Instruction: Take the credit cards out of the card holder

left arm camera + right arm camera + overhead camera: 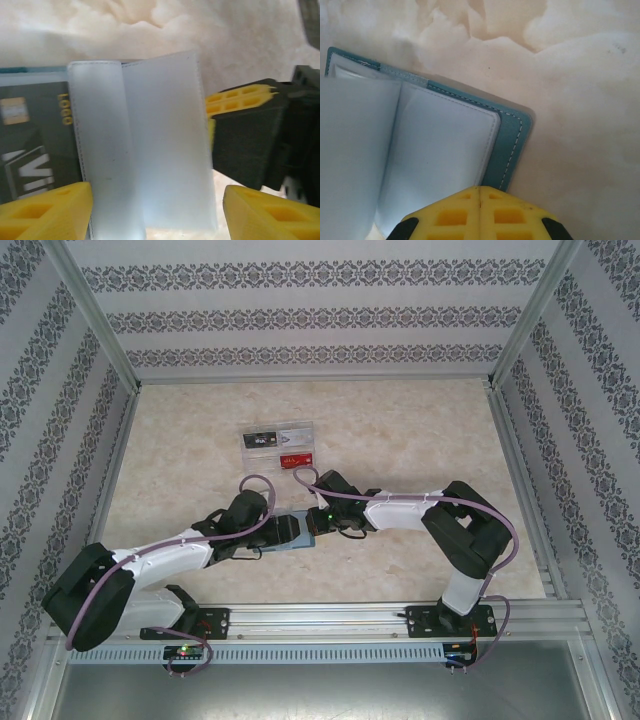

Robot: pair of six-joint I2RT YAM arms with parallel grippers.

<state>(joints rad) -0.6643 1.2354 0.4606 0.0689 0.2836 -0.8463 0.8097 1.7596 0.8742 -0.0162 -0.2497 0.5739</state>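
Lying open, the card holder (290, 530) sits between the left pincer's (157, 200) spread fingers (45, 210). The closed right pincer (480, 195) meets its edge.

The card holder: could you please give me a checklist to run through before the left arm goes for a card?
1. Card holder lies open: ok.
2. Right gripper shut, with its tips at the holder's edge: ok.
3. Left gripper open, with a finger on either side of the pale panels: ok.
4. A card to go for: ok, a dark card shows in the holder next to one left finger.
5. Card gripped: not ok, no card is clamped yet.
6. More cards under the pale panels: cannot tell.
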